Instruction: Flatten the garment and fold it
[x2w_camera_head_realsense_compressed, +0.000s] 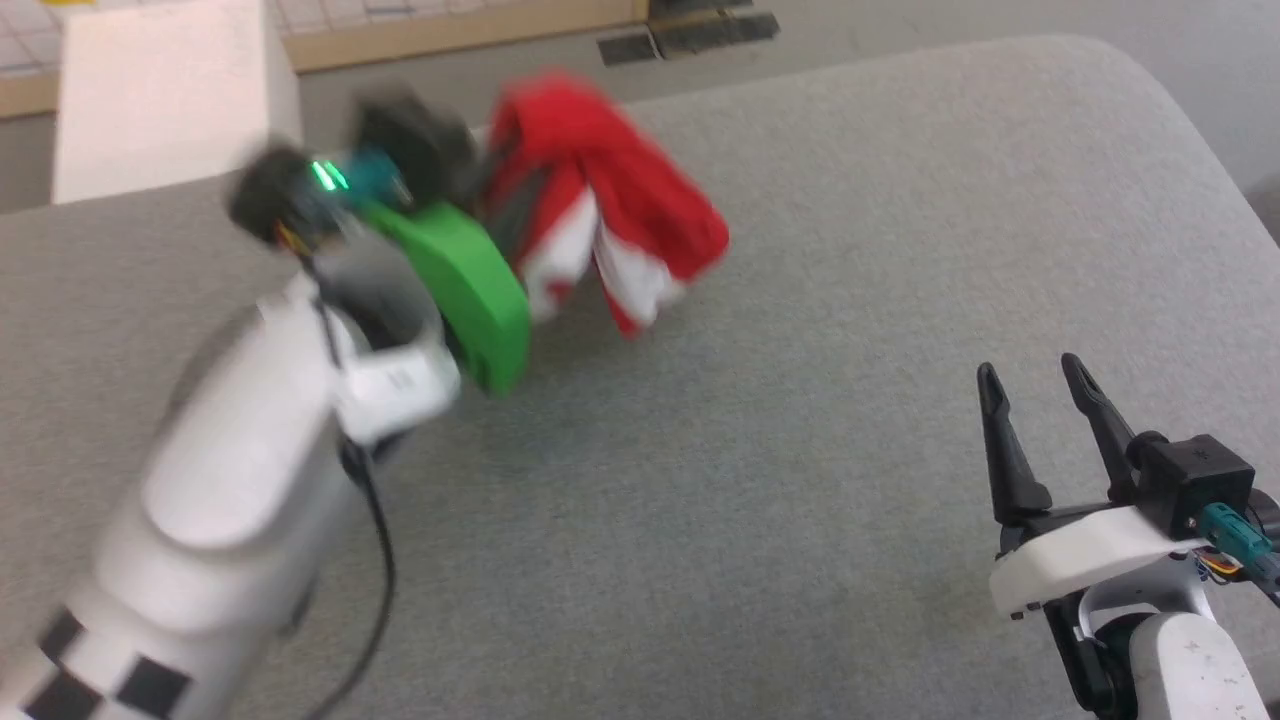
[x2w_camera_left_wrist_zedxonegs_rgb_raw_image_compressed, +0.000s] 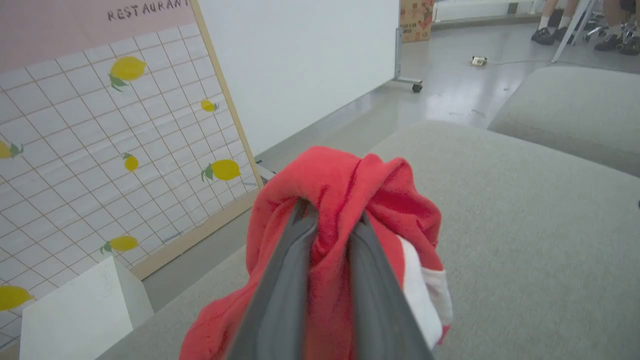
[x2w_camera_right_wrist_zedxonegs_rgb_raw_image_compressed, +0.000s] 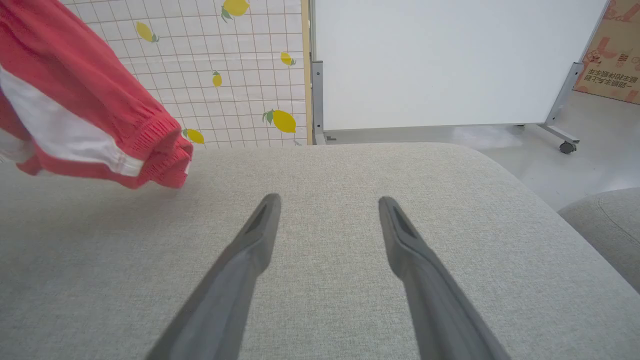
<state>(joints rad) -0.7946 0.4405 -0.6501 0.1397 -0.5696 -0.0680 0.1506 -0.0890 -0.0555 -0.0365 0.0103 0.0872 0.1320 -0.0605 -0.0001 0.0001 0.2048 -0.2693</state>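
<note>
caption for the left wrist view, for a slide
Left end effector shut on bunched red shorts, held over a grey cushion.

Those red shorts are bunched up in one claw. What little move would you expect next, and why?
Probably lowering the left claw to lay the shorts on the grey cushion: they hang bunched in its grip, not spread. The right claw stands open nearby, free to catch an edge.

Left gripper (x2w_camera_left_wrist_zedxonegs_rgb_raw_image_compressed: 332, 212) seemingly clamped; right gripper (x2w_camera_right_wrist_zedxonegs_rgb_raw_image_compressed: 328, 200) spread.
</note>
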